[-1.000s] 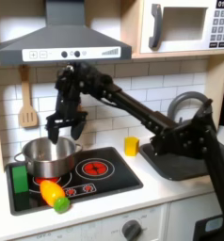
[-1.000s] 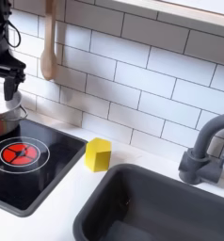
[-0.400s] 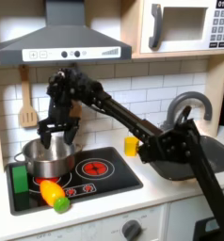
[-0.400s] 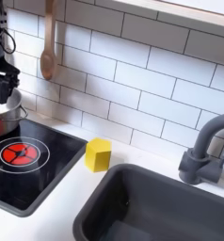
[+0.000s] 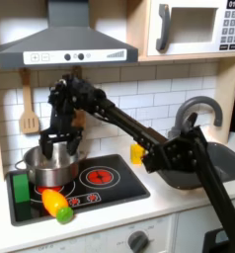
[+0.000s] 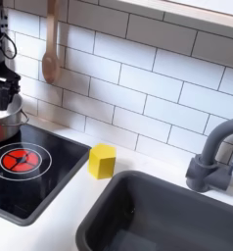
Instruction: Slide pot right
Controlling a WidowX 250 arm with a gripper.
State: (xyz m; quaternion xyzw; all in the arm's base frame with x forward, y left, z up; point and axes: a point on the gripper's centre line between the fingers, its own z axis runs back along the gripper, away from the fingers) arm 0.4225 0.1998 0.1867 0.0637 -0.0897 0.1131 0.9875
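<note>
My end effector (image 5: 55,141) hung over the pot (image 5: 50,164) on the stove (image 5: 110,183), at its rim. It was released.

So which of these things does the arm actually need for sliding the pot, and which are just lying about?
Part of the job:
- the pot on the stove's back burner at the first exterior view's left
- the pincer, poised at the pot's rim

Just lying about:
- yellow block beside the stove
- wooden spoon on the wall
- orange-and-yellow toy vegetable
- green block
- sink and faucet
</note>
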